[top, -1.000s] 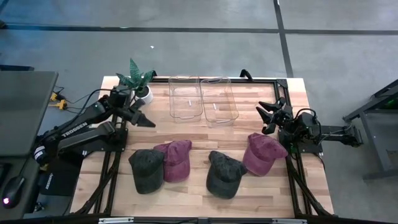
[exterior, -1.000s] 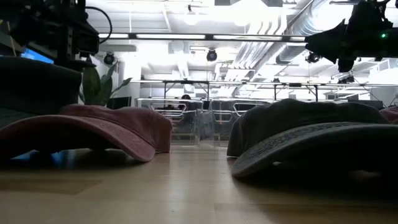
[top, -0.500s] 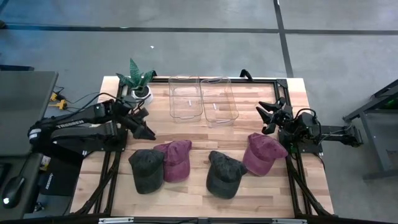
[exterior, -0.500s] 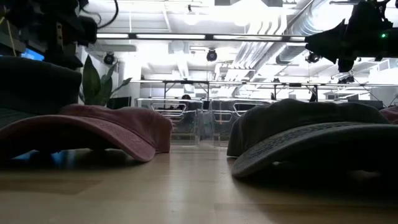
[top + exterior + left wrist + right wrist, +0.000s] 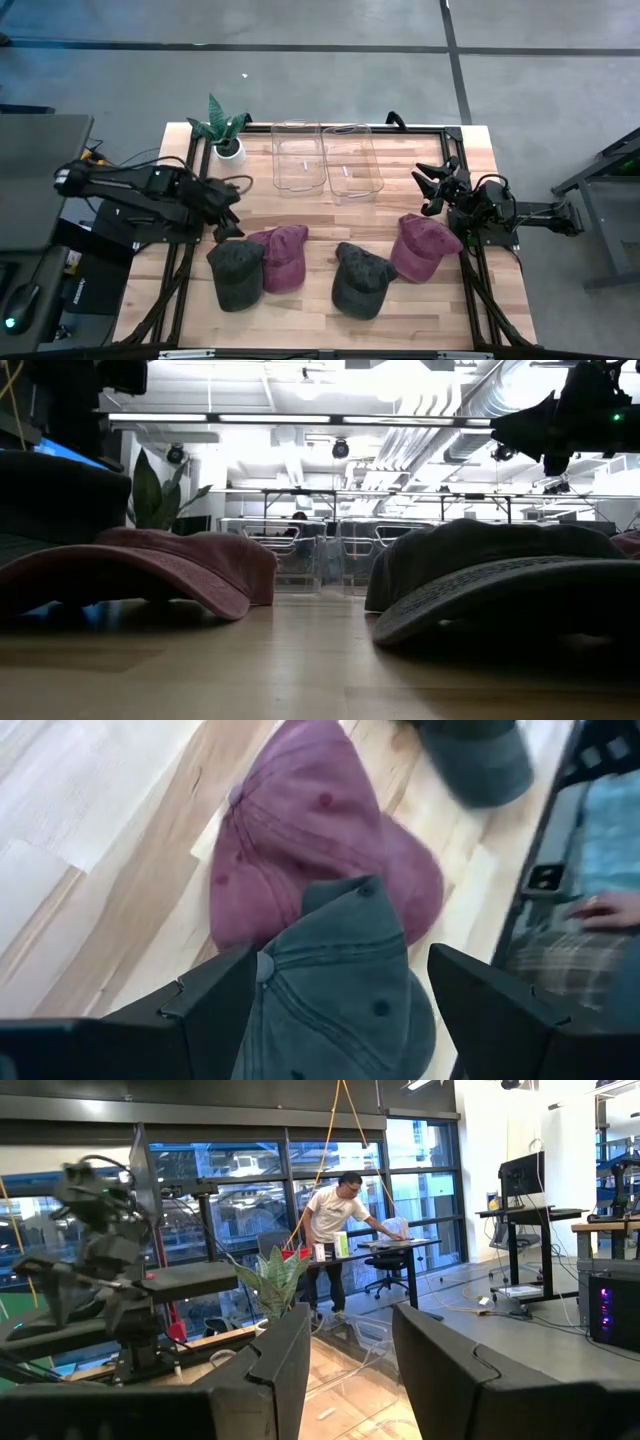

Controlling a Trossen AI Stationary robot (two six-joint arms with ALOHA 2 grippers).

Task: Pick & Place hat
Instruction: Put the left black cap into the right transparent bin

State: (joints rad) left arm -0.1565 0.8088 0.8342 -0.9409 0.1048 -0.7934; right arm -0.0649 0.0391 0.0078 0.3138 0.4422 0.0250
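Several caps lie on the wooden table. A dark grey cap (image 5: 237,271) lies at the near left, its crown overlapping a maroon cap (image 5: 283,256). Another dark grey cap (image 5: 361,279) and a maroon cap (image 5: 420,246) lie to the right. My left gripper (image 5: 226,222) is open, above the left grey cap (image 5: 340,985), pointing down at it and touching nothing. My right gripper (image 5: 432,186) is open and empty, raised at the table's right edge.
Two clear plastic bins (image 5: 298,158) (image 5: 352,160) stand at the table's far middle. A potted plant (image 5: 225,132) stands at the far left. A person stands in the room beyond (image 5: 335,1230). A hand (image 5: 605,907) shows beside the table in the left wrist view.
My left gripper has swung from near the plant toward the table's near edge and tipped down, coming over the left grey cap. The caps have stayed where they were.
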